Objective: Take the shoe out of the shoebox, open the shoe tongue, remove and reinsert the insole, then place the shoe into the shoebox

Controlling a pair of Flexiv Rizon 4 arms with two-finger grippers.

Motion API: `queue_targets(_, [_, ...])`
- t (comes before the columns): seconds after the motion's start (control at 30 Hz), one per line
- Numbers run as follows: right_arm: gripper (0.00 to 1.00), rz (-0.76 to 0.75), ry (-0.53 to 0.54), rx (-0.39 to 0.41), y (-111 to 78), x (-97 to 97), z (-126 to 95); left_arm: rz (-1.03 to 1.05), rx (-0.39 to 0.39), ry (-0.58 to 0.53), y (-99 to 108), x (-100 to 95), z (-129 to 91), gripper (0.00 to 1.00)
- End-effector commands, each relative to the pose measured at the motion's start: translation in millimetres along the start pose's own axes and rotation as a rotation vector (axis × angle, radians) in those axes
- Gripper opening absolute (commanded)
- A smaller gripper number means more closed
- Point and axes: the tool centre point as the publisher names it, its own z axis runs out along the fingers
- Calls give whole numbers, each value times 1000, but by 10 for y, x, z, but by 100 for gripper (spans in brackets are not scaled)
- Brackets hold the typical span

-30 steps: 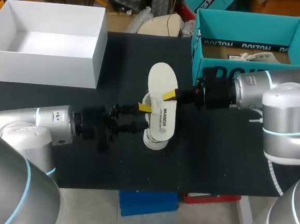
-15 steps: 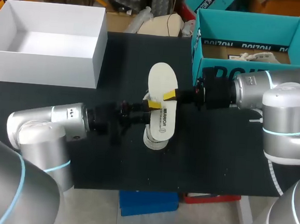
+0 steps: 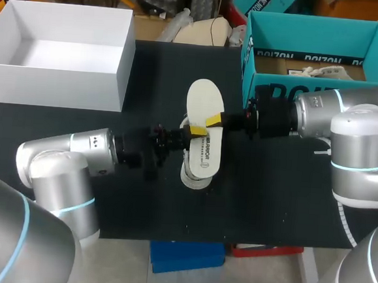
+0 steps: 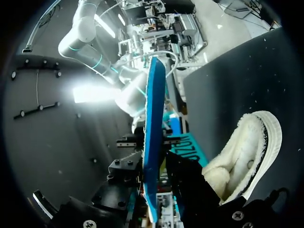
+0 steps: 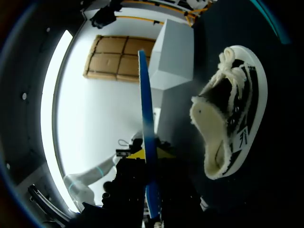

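**Insole out, held over shoe by both grippers**

- Right gripper (image 3: 213, 122): closed narrow on one long edge of the insole (image 3: 204, 100), a yellow tip on each face.
- Left gripper (image 3: 193, 132): at the opposite edge, apparently clamped on the insole too. My wrist view shows it edge-on between the fingers.
- Insole sits level just above the shoe (image 3: 193, 176), blue underside down.
- Shoe lies mid-tabletop, opening towards the insole and fleece lining showing.
- Progress, as I judge it: shoe is out of the box and the insole is removed. Reinserting it and boxing the shoe remain. I can't tell the tongue's state.
- Black tabletop (image 3: 269, 200). The teal shoebox (image 3: 248, 61) is at my far right and a white box (image 3: 56, 78) at my far left, both well apart from the shoe.
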Motion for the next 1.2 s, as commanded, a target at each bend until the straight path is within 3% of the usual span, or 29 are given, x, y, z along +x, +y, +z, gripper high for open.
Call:
queue_targets(0.03, [0,0,-2,-1,-2,-1,12,7,-2,-12,-28,-5,70,23])
queue_targets(0.1, [0,0,-2,-1,-2,-1,12,7,0,-19,-35,-10,81,0])
queue_targets(0.23, [0,0,-2,-1,-2,-1,12,7,5,-13,-69,5,78,0])
queue_targets(0.27, [31,11,-7,-14,-3,1,2,14,5,-4,-82,11,61,0])
queue_targets(0.3, [100,19,-10,-33,4,6,-15,14,3,-2,-92,13,43,0])
queue_targets(0.4, [100,36,-43,-98,23,21,-94,17,-27,42,-127,2,-58,0])
queue_targets(0.57, [100,40,-268,-201,5,-42,-343,23,-50,171,-298,53,-329,0])
queue_targets(0.73, [100,18,-467,-257,-51,-108,-498,-29,-73,299,-438,85,-614,0])
queue_targets(0.83, [100,-26,-654,-251,-118,-122,-548,-99,-85,363,-479,110,-754,0])
queue_targets(0.97, [100,-5,-681,-302,-169,-109,-624,-65,-71,440,-533,147,-901,0])
queue_targets(1.2, [100,-5,-681,-302,-169,-109,-624,-65,-71,440,-533,147,-901,0])
